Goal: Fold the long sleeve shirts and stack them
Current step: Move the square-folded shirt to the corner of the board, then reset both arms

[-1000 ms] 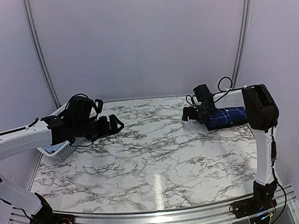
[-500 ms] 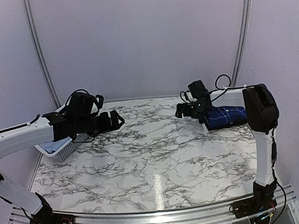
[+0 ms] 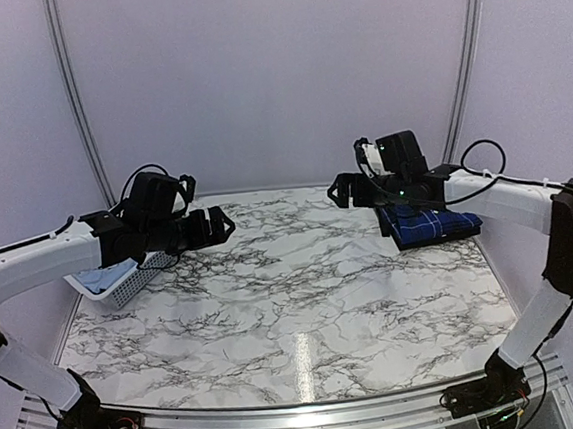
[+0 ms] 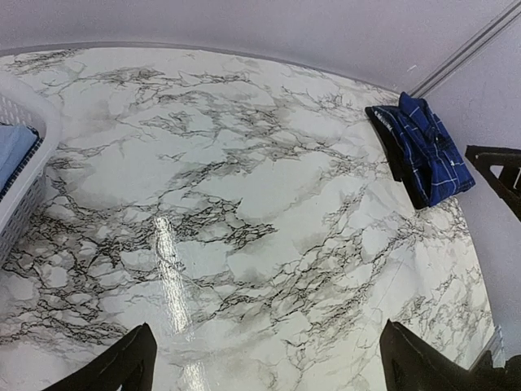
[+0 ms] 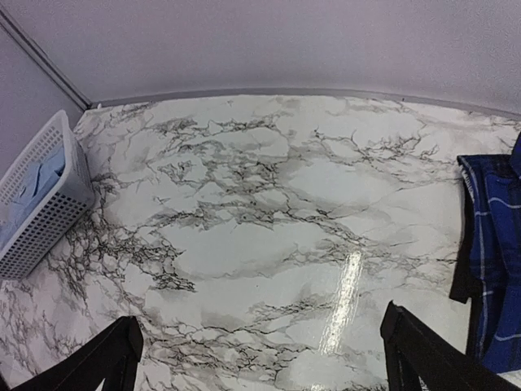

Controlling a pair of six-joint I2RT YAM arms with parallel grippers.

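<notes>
Inspected table top (image 3: 295,314): white marble pattern with grey-black veining, glossy, straight along the far edge. Carries two items, set well apart. Noted at far left corner: white lattice basket (image 3: 122,285), standing upright on the surface near the rim. Noted at far right: folded stack, with black shirt (image 4: 389,147) lying flat against the marble and plaid shirt (image 3: 430,224) on top. Observed black edge showing along the stack's inner side.

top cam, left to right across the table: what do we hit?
white basket → left gripper → right gripper → folded plaid shirt
</notes>
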